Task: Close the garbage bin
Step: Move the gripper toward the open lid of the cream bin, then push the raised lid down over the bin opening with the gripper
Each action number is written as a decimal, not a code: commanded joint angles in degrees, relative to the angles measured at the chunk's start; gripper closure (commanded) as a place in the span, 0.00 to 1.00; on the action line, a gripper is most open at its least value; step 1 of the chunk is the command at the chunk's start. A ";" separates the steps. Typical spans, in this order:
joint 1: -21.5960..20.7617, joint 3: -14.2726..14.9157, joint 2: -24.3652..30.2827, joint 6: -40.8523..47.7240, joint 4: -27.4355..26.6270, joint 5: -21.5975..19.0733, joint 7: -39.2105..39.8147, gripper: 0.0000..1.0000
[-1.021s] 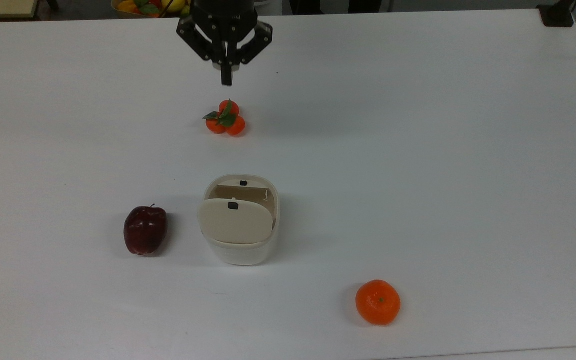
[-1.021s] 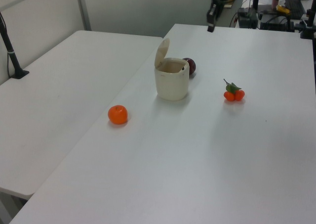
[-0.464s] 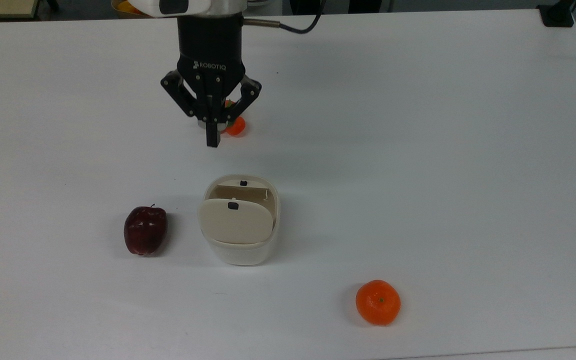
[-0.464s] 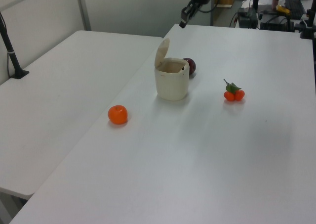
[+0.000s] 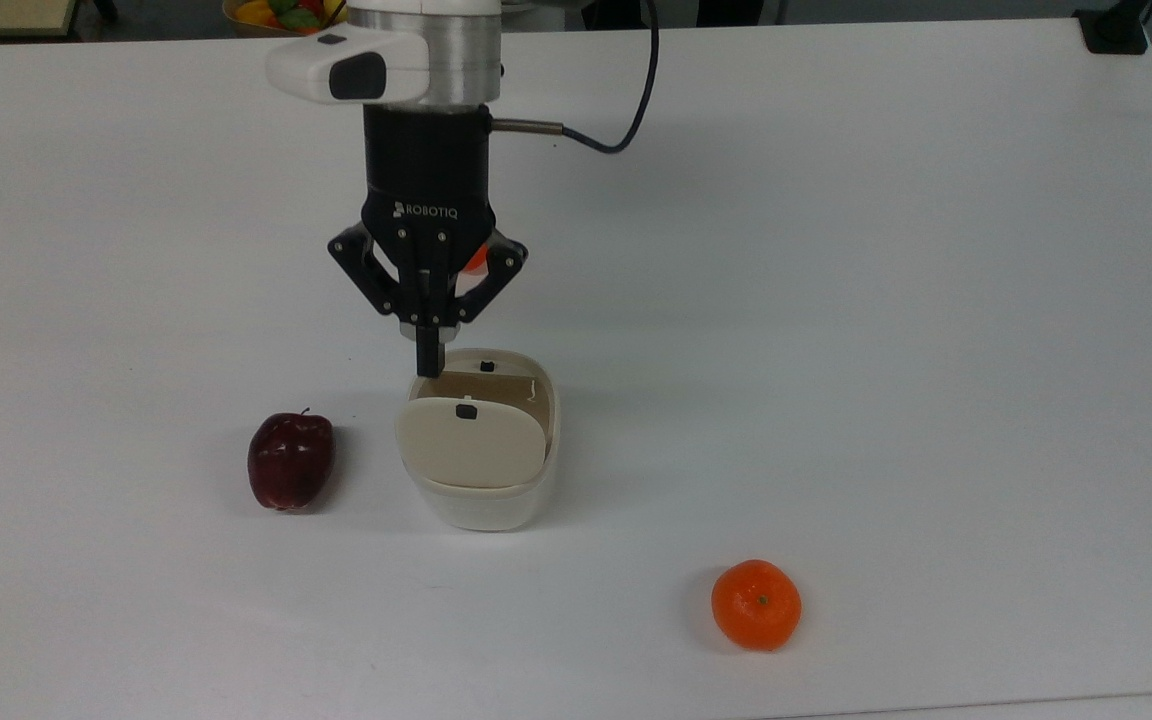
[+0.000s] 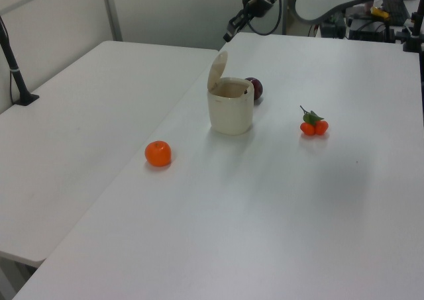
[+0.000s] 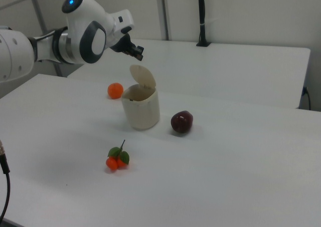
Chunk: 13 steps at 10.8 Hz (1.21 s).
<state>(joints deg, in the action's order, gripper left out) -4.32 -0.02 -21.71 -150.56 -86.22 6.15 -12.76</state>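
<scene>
With our gripper (image 5: 427, 362) high above the open garbage bin (image 5: 481, 440) mid-bench (fingers pressed together, empty), we risk shoving the light bin over if we strike its upright lid (image 6: 216, 69) sideways.

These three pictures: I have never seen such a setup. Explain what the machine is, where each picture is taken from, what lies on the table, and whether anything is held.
The machine is a robot arm ending in a black two-finger claw. One camera looks down from above; the other two look across the white table from opposite sides. On it stand a cream garbage bin with its lid raised, a dark red apple, an orange and a small leafy cluster of tiny oranges. The claw is shut and holds nothing. It hangs above the bin, close to the upright lid.
</scene>
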 commanded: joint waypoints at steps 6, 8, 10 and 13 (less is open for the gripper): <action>-0.34 0.37 -4.65 -8.52 0.70 2.11 -1.22 1.00; -0.43 0.37 -4.04 -7.47 -0.08 2.55 -1.13 1.00; -0.69 0.37 -2.99 -3.10 -0.79 2.73 -1.04 1.00; -1.13 0.28 -1.93 6.13 -0.79 2.73 -1.13 1.00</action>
<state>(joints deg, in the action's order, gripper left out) -4.68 -0.02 -25.78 -151.13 -86.10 7.79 -12.76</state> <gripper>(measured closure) 0.991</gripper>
